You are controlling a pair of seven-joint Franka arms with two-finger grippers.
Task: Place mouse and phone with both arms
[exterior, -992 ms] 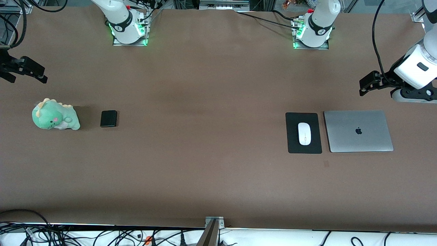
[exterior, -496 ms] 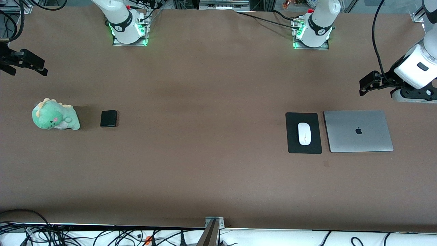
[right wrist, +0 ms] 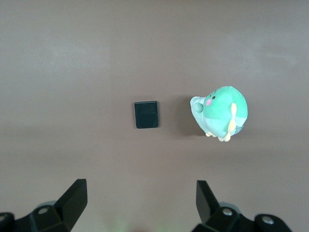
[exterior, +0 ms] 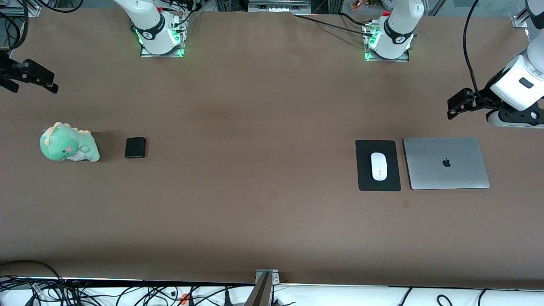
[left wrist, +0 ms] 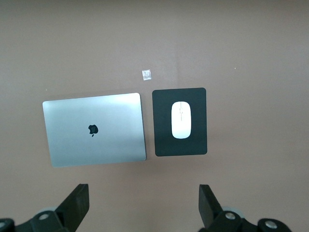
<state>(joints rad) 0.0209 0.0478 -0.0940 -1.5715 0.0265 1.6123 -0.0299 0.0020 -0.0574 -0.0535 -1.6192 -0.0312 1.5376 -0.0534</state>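
Brown tabletop [exterior: 263, 127] carries the mouse [exterior: 378, 166] on its pad [exterior: 364, 178] and the phone [exterior: 135, 147], apparently placed, since the left pincer [left wrist: 145, 205] and right pincer [right wrist: 140, 203] hang high, fingers apart, holding nothing.

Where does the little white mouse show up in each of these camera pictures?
Front view: the mouse lies on the black mouse pad, toward the left arm's end of the table.
Left wrist view: the mouse on the same pad.
Right wrist view: not in it.
Shared landmark: the silver laptop beside the pad.
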